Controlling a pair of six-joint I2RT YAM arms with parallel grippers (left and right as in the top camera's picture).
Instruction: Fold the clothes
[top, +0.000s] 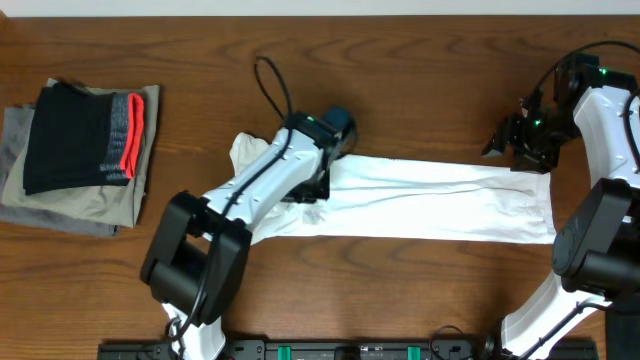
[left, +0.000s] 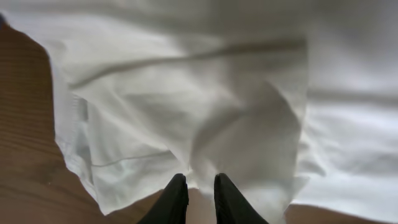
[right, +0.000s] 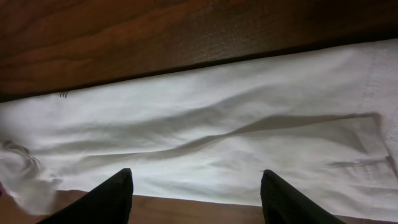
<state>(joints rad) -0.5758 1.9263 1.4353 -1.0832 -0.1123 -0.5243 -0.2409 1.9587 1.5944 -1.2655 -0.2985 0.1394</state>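
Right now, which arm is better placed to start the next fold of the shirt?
Left, probably: the left gripper is slightly open above the left part of the T-shirt, holding nothing; the right gripper hangs open above the other end, holding nothing.

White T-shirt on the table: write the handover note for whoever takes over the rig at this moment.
Left gripper: jaws nearly together, holding nothing, above the left part of the white T-shirt.
Right gripper: open at the shirt's right end, holding nothing.
Shirt: a long narrow band lying across the table, bunched and wrinkled at the left end.
Done: it seems to be folded lengthwise already.
Left: probably folding the band end to end, which has not yet begun.
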